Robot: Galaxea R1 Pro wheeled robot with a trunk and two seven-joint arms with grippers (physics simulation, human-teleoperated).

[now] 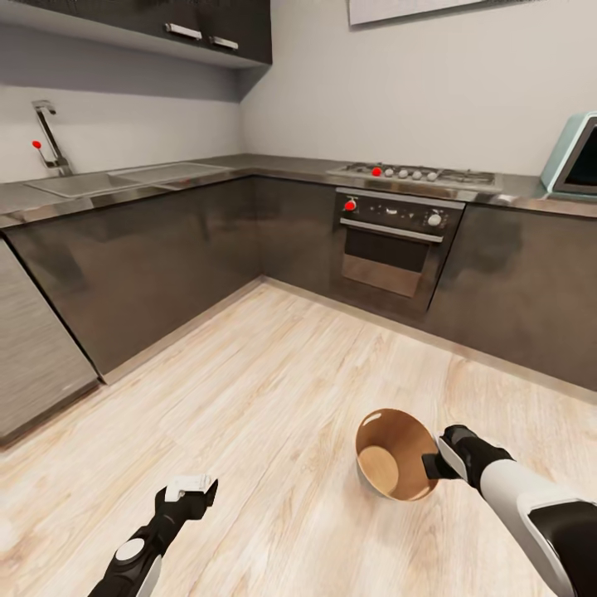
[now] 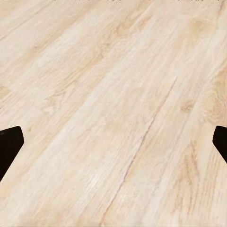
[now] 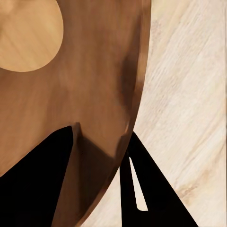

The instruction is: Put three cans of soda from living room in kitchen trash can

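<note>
Head view, kitchen corner: pale wood-plank floor (image 1: 274, 373); dark cabinet fronts along two walls under a grey countertop (image 1: 274, 166); sink (image 1: 124, 178) with a tall tap (image 1: 51, 137) on the left run; built-in oven (image 1: 390, 249) with a gas hob (image 1: 419, 174) above it on the far run; a teal appliance (image 1: 572, 157) at the right edge of the countertop; dark wall cupboards (image 1: 207, 29) overhead. Tash can (image 1: 396, 454): round, open-mouthed, pale grey outside, orange-brown inside, tipped so its mouth faces up and toward the camera, low over the floor in the right foreground; interior as far as visible holds no cans. Right gripper (image 1: 433, 464): black, on a white forearm, clamped on the tash can's near-right rim; right wrist view confirms it, one dark finger (image 3: 40, 175) lying inside against the brown wall of the bin (image 3: 90, 85), the other finger (image 3: 151, 184) outside it over the floor planks, the jaws narrow with the wall between them. Left gripper (image 1: 192, 491): lower left foreground, well apart from the bin, above bare floor; left wrist view shows its two dark fingertips (image 2: 9, 149) at opposite edges, spread wide, holding nothing, only floorboards (image 2: 113, 109) between them.
</note>
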